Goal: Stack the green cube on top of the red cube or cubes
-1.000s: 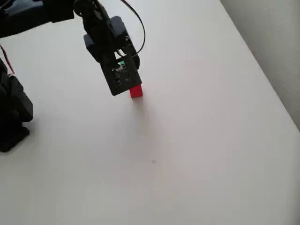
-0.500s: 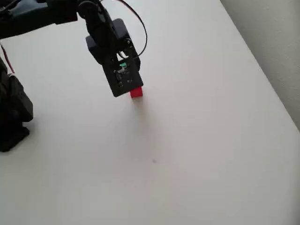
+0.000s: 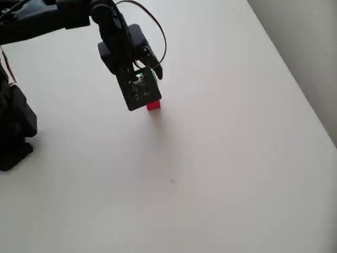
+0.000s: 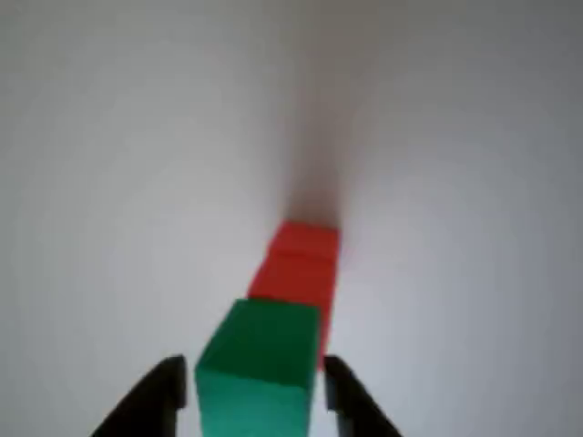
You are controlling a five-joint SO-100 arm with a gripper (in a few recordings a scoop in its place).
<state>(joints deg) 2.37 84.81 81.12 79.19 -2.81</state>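
Pincer: in the wrist view the black pincer (image 4: pixel 250 396) has its two fingers (image 4: pixel 155 391) standing just beside the green cube's left and right faces, one on each side; whether the pads actually press on it cannot be told, so its hold on the cube is uncertain. In the overhead view the pincer (image 3: pixel 150 97) is largely hidden under the black wrist housing.

Green cube: in the wrist view the green cube (image 4: pixel 258 364) sits between the fingers at the bottom of the picture, its top and near face showing, with the red block rising just behind it. In the overhead view only a sliver of green (image 3: pixel 149 76) shows at the housing's edge.

Red block: the red cubes (image 4: pixel 299 264) show in the wrist view as a tall red block, its upper part visible past the green cube. In the overhead view the red cubes (image 3: pixel 153 105) peek out from under the lower end of the housing, standing on the surface in its upper-left part, well away from every edge.

Contact: whether the green cube rests on the red block or hangs just beside it cannot be told.

Surface: the surface (image 3: pixel 226 158) is plain white; its right edge runs diagonally down the overhead view.

Arm: the black arm (image 3: pixel 47 16) reaches in from the upper-left corner of the overhead view, with a black cable (image 3: pixel 158 31) looping above the housing.
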